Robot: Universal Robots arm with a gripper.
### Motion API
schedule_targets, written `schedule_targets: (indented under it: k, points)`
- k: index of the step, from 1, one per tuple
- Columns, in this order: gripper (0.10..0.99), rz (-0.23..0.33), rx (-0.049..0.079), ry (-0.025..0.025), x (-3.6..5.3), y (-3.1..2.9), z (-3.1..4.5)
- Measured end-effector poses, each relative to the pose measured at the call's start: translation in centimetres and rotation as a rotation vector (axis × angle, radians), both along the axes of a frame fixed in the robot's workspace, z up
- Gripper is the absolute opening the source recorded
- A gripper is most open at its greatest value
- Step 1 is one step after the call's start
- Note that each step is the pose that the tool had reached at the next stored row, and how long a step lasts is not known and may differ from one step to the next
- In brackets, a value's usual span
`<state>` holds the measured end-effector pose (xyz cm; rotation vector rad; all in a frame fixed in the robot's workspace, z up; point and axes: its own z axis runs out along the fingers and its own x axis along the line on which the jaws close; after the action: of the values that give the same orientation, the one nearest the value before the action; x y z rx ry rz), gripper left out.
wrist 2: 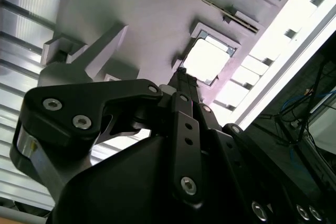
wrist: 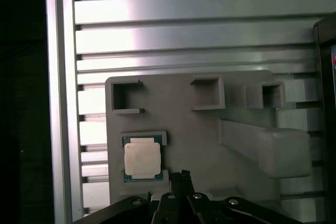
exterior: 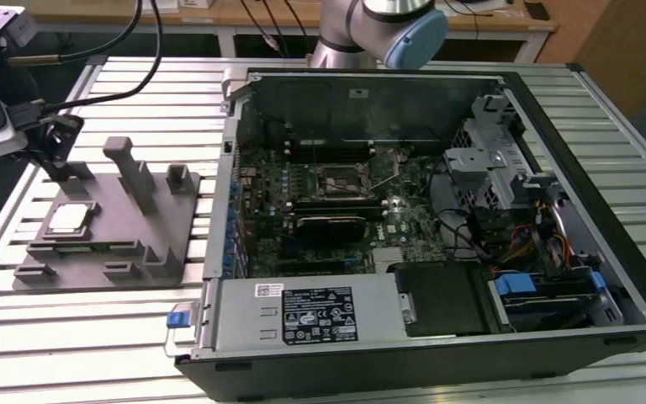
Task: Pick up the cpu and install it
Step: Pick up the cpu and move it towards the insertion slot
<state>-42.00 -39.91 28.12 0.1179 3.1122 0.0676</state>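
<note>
- Spanning the whole scene, a slatted metal table [exterior: 76, 337] carries everything.
- On it lies an open computer case [exterior: 413, 358], its motherboard exposed, taking up the exterior view's right.
- A grey fixture [exterior: 132, 252] with upright posts sits on the slats beside the case, on the exterior view's left.
- The gripper [wrist: 182, 174] hangs above the fixture, jaws closed together with nothing between them, the tip near the cpu but apart from it in both wrist views.
- The black-framed socket [exterior: 343, 179] sits on the motherboard, well apart from the gripper.
- The cpu [exterior: 67, 220] lies flat in a square recess of the fixture, metal plate upward.
</note>
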Motion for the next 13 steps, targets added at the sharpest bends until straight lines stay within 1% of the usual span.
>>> schedule_targets:
  k: [13]
  points:
    - [0.106, 0.000, 0.000, 0.0000, -1.48, -0.01, -1.58]
